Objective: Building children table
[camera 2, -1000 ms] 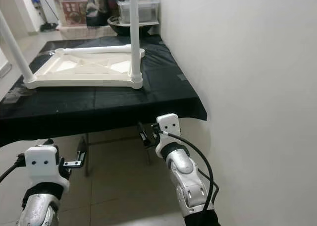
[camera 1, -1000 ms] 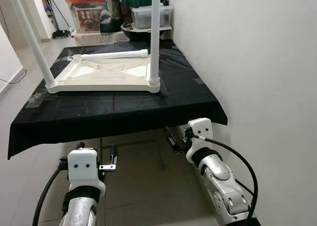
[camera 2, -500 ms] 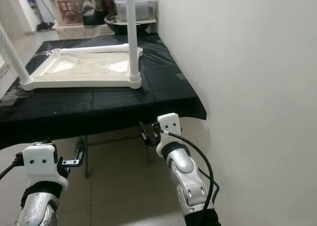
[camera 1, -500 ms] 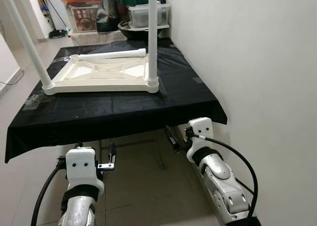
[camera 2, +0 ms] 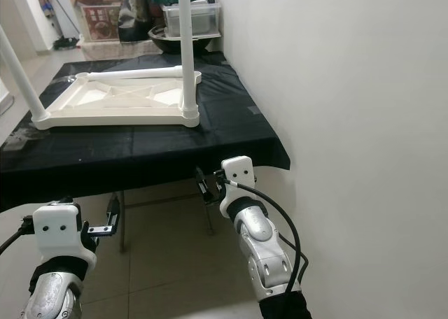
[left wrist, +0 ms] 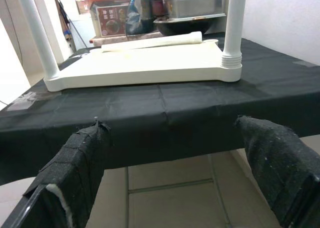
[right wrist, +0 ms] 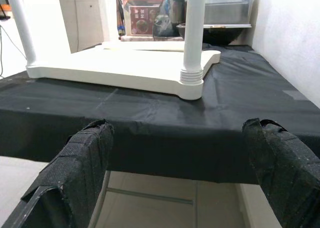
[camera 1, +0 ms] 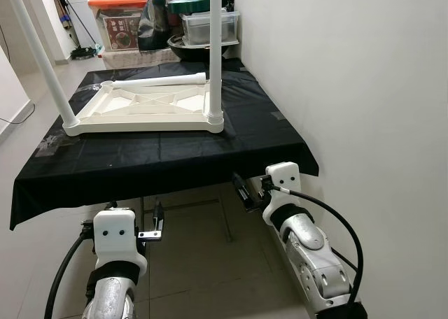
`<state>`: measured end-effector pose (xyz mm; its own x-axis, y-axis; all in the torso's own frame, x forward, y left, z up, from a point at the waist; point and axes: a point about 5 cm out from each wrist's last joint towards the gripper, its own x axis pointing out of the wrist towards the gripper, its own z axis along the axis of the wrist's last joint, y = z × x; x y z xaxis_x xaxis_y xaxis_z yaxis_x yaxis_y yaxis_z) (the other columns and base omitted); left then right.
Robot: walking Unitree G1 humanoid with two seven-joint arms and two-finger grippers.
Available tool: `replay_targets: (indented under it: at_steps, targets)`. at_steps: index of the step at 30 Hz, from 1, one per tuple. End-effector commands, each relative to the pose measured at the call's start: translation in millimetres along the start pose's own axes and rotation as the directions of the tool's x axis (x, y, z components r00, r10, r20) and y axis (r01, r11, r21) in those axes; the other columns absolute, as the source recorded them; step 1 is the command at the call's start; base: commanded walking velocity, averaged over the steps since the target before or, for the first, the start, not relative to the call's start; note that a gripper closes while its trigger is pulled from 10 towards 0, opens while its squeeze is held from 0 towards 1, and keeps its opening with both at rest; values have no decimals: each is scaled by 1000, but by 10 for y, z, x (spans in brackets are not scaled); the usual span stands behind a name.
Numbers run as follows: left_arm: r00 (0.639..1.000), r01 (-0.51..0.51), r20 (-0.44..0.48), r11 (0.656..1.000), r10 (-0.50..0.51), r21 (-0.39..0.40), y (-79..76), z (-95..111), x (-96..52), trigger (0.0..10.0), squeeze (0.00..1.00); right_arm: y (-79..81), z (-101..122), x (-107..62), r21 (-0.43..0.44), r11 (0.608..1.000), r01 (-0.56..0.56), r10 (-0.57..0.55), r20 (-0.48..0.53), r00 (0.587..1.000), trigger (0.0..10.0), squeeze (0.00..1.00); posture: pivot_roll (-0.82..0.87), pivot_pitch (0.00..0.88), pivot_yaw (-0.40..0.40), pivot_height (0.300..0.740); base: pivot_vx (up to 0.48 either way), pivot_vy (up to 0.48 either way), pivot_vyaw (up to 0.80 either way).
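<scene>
In the lower part of the head views, both tools sit in front of the worktop's edge, higher than its top: the left tool at lower left, the right tool in front of the cloth at lower centre. In the wrist views each one's fingers stand wide apart with nothing between them, looking level over the black cloth draped over the edge.

Beyond them, in the upper left of the frame, the white tabletop lies upside down on the cloth. Two legs stand upright in its near corners, the left leg and the right leg. A third leg lies loose across its far side; no fourth can be made out.

Risks, as I judge them: a tool moving forward too low could snag the hanging cloth and drag the whole piece. Reaching for the loose leg means passing between or over the upright legs, and a knock could tilt or unseat one. The wall close on the right leaves the right arm little room.
</scene>
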<state>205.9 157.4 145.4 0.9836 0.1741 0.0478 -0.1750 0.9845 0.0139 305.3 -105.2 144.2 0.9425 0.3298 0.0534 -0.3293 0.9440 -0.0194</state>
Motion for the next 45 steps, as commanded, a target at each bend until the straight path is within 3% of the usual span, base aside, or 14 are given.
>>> replay_targets:
  at_steps: [1, 45]
  targets:
    - [1000, -5, 4, 1000, 5, 14, 20, 23, -10, 10000, 0, 6, -31, -2, 1, 1000, 4, -4, -8, 1000, 10000, 0, -14, 0, 19, 740, 244, 0, 0]
    - [1000, 22, 6, 999, -22, 38, -4, 24, -10, 10000, 0, 14, -16, 22, 1, 1000, 6, -6, 3, 1000, 10000, 0, -13, 0, 17, 740, 330, 0, 0]
